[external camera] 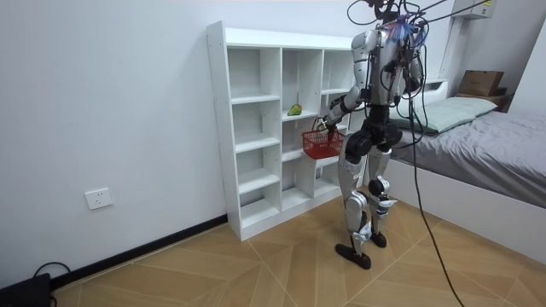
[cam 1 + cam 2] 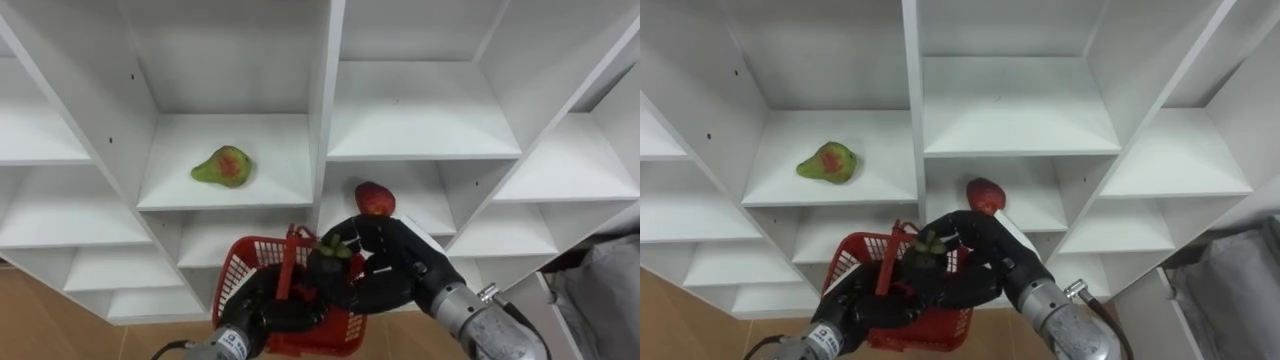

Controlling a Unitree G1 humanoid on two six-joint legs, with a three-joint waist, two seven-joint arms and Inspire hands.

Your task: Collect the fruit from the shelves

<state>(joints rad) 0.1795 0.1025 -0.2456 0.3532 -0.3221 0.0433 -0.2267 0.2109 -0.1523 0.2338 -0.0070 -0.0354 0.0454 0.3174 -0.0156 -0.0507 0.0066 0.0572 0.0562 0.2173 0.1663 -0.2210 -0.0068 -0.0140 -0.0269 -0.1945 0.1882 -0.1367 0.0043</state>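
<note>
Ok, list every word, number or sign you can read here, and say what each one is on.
No text here can be read.
Marks at the wrist of the left hand: too blurred to read.
Yellow sticker at the room view's top right: too small to read.
Basket, shelves, dark fruit in the right hand: no print.

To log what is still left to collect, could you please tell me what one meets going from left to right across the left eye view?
In order: green-and-red fruit → red basket → red fruit → grey bedding.
</note>
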